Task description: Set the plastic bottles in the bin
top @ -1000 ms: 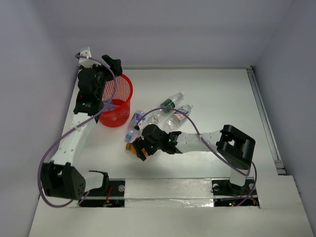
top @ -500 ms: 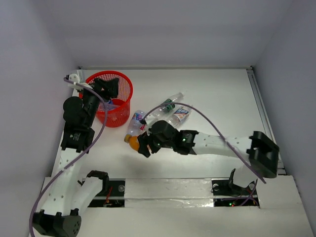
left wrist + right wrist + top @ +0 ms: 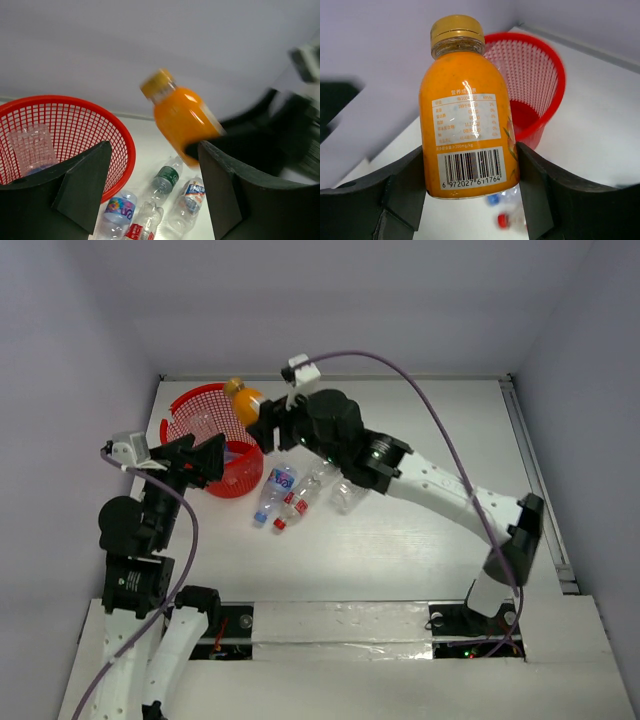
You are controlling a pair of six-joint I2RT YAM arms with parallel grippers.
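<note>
While the left gripper (image 3: pixel 205 455) is hovering at the near left side of the bin (image 3: pixel 232 478), its fingers (image 3: pixel 82 187) are standing apart with nothing between them. The bin is sitting at the far left of the table (image 3: pixel 420 540), and a clear bottle (image 3: pixel 31 147) is lying inside it against the mesh.

Just right of that, the orange bottle (image 3: pixel 243 400) is hanging in the air at the bin's far right rim, tilted with its yellow cap (image 3: pixel 457 29) pointing up and to the left. The right gripper (image 3: pixel 262 422) is clamping it across the lower half of the body, one finger on each side of the barcode label, as the right arm is reaching across the table from its base at the near right. Whether the bottle is fully over the bin's mouth cannot be told from these views.

Four more bottles are lying on the table just right of the bin, close together and below the right arm. From left to right they are a blue-label bottle (image 3: pixel 275 490), a red-label bottle (image 3: pixel 298 498), a green-label bottle (image 3: pixel 166 177) a little farther back, and a fourth bottle (image 3: pixel 348 492) partly hidden in the top view by the arm.
</note>
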